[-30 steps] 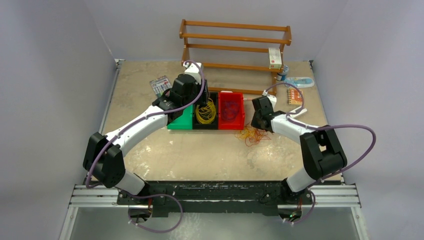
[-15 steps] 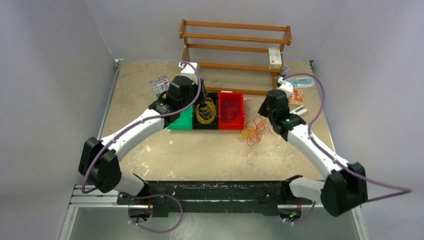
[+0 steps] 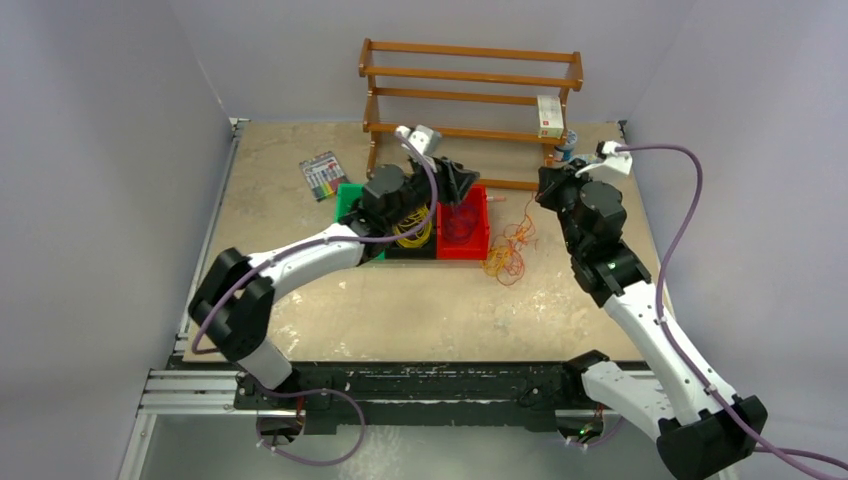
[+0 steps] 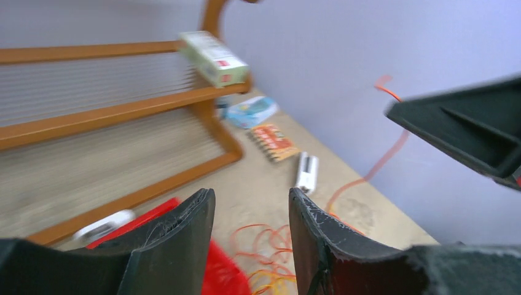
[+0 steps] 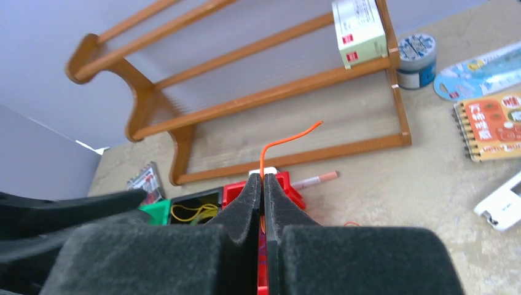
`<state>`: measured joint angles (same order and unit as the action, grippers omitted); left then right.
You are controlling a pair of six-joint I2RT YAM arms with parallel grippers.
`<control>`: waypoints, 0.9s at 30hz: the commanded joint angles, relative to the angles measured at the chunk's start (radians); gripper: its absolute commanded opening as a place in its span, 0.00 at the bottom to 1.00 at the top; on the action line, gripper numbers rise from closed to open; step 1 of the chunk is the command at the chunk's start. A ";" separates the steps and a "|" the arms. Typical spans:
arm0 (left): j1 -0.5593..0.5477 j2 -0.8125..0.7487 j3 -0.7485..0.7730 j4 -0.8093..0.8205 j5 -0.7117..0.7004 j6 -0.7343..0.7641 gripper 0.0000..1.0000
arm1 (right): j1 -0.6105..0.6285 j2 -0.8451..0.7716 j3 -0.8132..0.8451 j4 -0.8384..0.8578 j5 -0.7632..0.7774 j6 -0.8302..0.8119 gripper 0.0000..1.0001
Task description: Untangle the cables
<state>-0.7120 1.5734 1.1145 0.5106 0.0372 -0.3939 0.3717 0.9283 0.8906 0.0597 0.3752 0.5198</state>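
Right jaws are pressed together, pinching one thin orange cable [image 5: 263, 161]; we see its free end curl up past the tips. The wooden rack [image 5: 270, 95] stands beyond them and the red bin [image 5: 289, 183] sits just below. Left jaws are spread. Loose orange cables [image 4: 261, 236] lie tangled on the bench [image 4: 258, 178] just ahead of them.

We tag orange cables [image 3: 507, 252], yellow cables [image 3: 411, 228] and dark purple cables [image 3: 460, 220]. Bins: a green bin [image 3: 350, 192], black bin [image 3: 410, 252], red bin [image 3: 464, 250]. Worktop [image 3: 400, 310] beige, blotchy. Rack [image 3: 470, 52] warm brown wood. Box [image 3: 549, 115] pale green, red mark. Notebook [image 5: 494, 126] orange, patterned cover. Arm hoses [image 3: 690, 200] lilac. Both the left gripper [image 4: 252, 209] and right gripper [image 5: 263, 184] are black.
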 commanded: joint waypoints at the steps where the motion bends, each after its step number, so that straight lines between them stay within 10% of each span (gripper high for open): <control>1: -0.057 0.101 0.035 0.387 0.163 -0.033 0.47 | -0.005 -0.012 0.065 0.111 -0.019 -0.034 0.00; 27: -0.205 0.385 0.225 0.479 0.293 0.047 0.46 | -0.005 -0.026 0.148 0.106 -0.219 -0.018 0.00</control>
<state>-0.8940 1.9450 1.2999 0.9524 0.3031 -0.3813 0.3717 0.9100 0.9821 0.1299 0.1905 0.5003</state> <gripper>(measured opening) 0.466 0.007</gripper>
